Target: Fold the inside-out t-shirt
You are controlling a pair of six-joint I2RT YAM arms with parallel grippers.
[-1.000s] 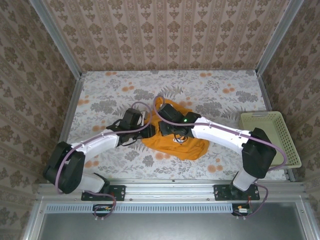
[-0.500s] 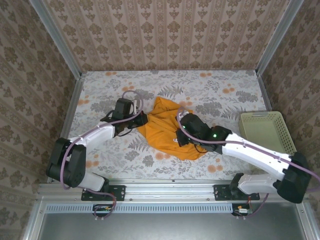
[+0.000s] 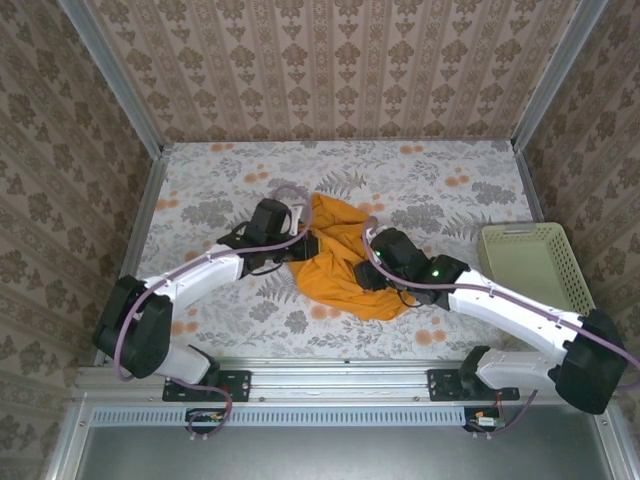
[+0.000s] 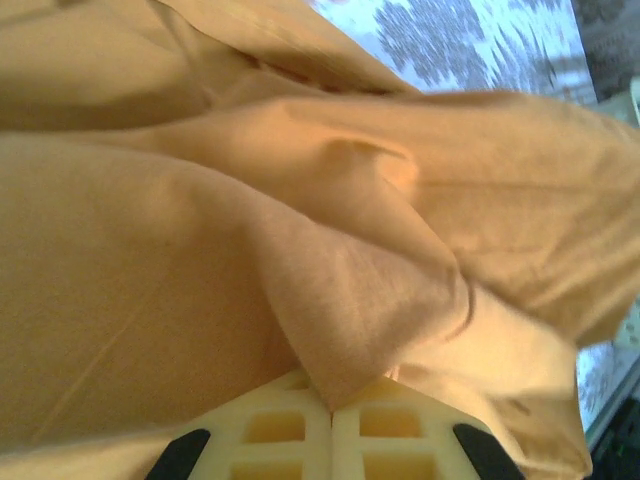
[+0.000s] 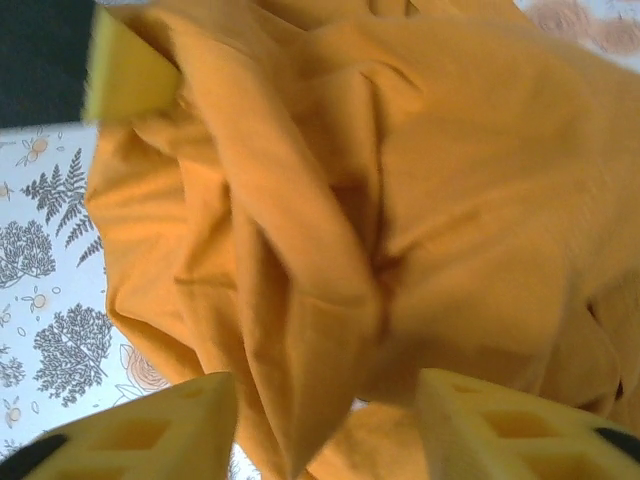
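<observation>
Mustard-orange cotton: the crumpled short-sleeved t-shirt point(image 3: 338, 275) lies heaped on the floral tabletop point(image 3: 450, 190) between two claws. The left claw point(image 4: 331, 395) is clamped on a fold; the right claw point(image 5: 328, 388) stands apart over hanging cloth. Drawing the pinched edge slowly outward should spread the heap flat.

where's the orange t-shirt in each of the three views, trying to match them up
Top external: the t-shirt lies crumpled at mid-table, slightly toward the near edge.
Left wrist: the t-shirt spreads from the left edge to the right, with a fold reaching bottom centre.
Right wrist: the t-shirt is bunched across centre and right.
Shared landmark: the floral table cover, top right in left wrist, left edge in right wrist.
</observation>
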